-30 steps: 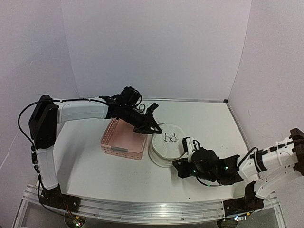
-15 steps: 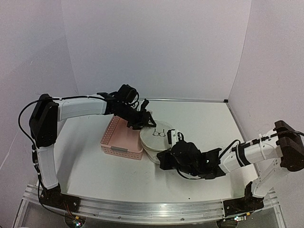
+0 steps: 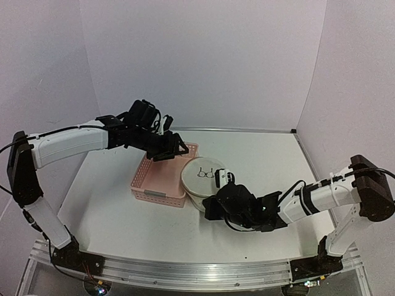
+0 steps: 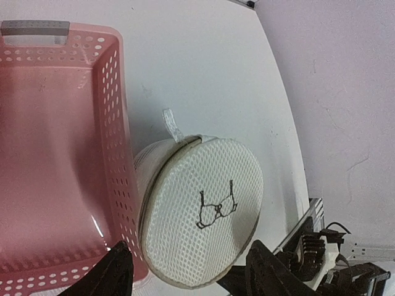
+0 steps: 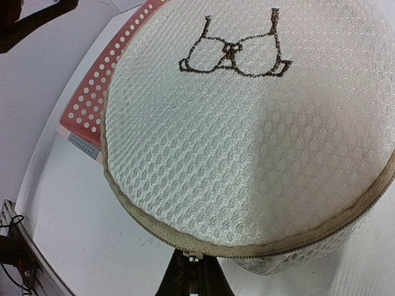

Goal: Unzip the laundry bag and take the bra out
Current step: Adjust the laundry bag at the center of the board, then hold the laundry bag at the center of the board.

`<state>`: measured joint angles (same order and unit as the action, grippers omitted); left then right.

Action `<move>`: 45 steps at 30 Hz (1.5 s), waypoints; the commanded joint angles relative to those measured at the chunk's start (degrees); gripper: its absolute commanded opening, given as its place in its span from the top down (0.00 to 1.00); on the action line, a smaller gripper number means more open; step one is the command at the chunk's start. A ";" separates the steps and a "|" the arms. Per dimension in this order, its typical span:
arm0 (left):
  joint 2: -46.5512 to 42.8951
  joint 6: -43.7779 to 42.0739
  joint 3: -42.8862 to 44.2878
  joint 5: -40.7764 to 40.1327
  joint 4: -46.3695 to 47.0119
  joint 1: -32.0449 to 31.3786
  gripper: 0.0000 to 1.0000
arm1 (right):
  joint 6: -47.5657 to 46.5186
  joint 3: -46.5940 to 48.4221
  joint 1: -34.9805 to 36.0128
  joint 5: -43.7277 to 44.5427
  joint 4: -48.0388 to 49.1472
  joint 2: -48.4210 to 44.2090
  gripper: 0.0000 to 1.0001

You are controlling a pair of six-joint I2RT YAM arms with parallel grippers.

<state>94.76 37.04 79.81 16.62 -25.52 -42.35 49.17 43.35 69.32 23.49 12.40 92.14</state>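
Right gripper [image 5: 192,277]: I see fingers pressed together on the zipper edge of the laundry bag [image 5: 247,135], directly ahead. Left gripper [image 4: 188,259]: fingers spread, bag below between them, pink basket [image 4: 55,154] just beside it.

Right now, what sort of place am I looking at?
Probably a robotics test booth: plain walls box in a table, two arms bolted to a metal rail, a laundry bag and pink basket as props.
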 commanded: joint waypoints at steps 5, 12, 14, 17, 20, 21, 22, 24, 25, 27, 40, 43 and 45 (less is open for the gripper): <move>-5.73 8.73 -8.54 1.75 4.52 -4.58 0.34 | 0.75 2.17 0.16 1.91 0.54 -0.72 1.00; -7.96 18.56 -18.95 6.36 17.53 -5.00 0.32 | 0.97 1.86 0.20 0.96 0.54 -0.99 1.00; -7.68 21.44 -21.07 7.86 21.92 -5.34 0.32 | 1.09 1.59 0.20 1.19 0.56 -1.32 1.00; -6.75 25.05 -23.46 9.14 27.88 -5.74 0.32 | 0.94 1.43 0.25 1.27 0.57 -1.52 1.00; -5.41 27.99 -24.78 10.17 31.76 -6.24 0.31 | 0.84 1.42 0.20 1.09 0.55 -1.68 1.00; -5.04 28.56 -25.05 10.47 32.46 -6.30 0.31 | 0.84 1.34 0.20 1.05 0.56 -1.75 1.00; -4.65 28.81 -24.94 10.41 32.59 -6.41 0.32 | 0.84 1.24 0.19 1.19 0.58 -1.85 1.00; -4.14 29.28 -24.56 10.20 32.83 -6.73 0.31 | 0.84 1.05 0.20 1.20 0.54 -2.00 1.00; -3.83 29.39 -24.42 10.23 32.95 -6.90 0.31 | 0.84 0.92 0.20 1.30 0.60 -2.11 1.00; -3.06 29.70 -23.89 10.36 33.02 -7.33 0.32 | 0.93 0.71 0.20 1.53 0.60 -2.37 1.00; -2.18 31.23 -25.67 9.07 33.11 -8.18 0.33 | 1.10 0.04 0.20 2.49 0.84 -3.41 1.00; -1.29 31.34 -25.40 8.95 33.08 -8.44 0.33 | 1.11 -0.11 0.20 2.33 1.19 -3.37 1.00; -0.63 31.34 -24.89 8.95 33.13 -8.62 0.33 | 1.11 -0.24 0.20 2.28 1.24 -3.49 1.00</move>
<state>93.08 67.70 54.24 25.78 5.08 -50.39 49.67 43.33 69.32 24.67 11.81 91.05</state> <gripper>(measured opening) 0.674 0.045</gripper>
